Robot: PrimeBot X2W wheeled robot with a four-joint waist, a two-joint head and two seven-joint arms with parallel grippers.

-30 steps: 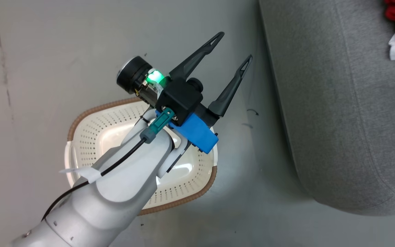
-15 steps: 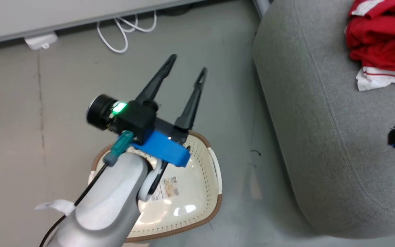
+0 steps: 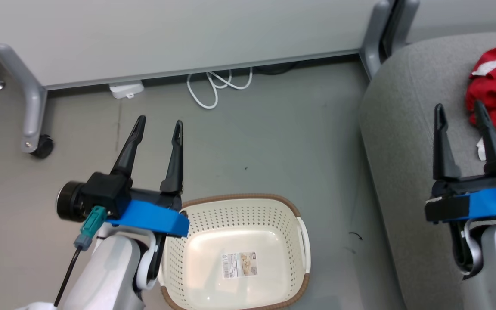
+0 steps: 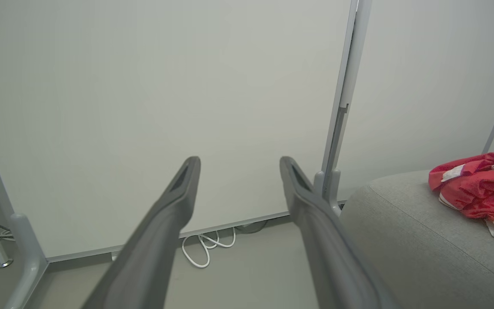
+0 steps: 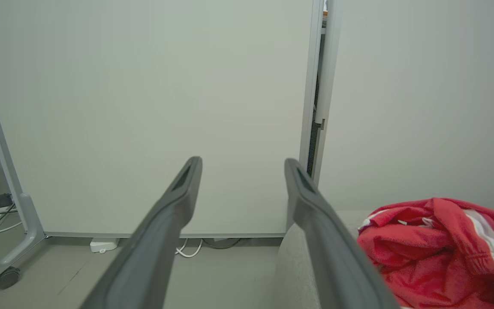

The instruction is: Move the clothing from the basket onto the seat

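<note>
**mossy_k:** ok so where was the clothing (image 3: 495, 84) at that point?

**tinbolt:** on the seat (image 3: 403, 137), bunched in a red heap with white striped trim poking out, far right of the head view. Couldn't tell the two pieces apart, it just read as one pile.

**mossy_k:** and the basket (image 3: 230, 212)?

**tinbolt:** sat on the grey floor just left of the seat, not touching it. You could see straight down to the label (image 3: 240, 265) on its floor.

**mossy_k:** grippers doing anything?

**tinbolt:** not really. The left gripper (image 3: 160, 121) hung over the floor by the basket's left rim, fingers spread wide with nothing between them, pointing at the white partition (image 3: 166, 34). The right gripper (image 3: 458, 106) was over the seat, also spread wide and gripping nothing. The heap lay just right of its fingers, and from the head view one finger overlapped the red fabric. Couldn't say if it actually touched.

**mossy_k:** anything else around?

**tinbolt:** a loop of white cable (image 3: 213, 88) and a small white box (image 3: 126, 89) at the foot of the partition, plus a caster wheel (image 3: 43, 146) on its leg off to the left.
</note>
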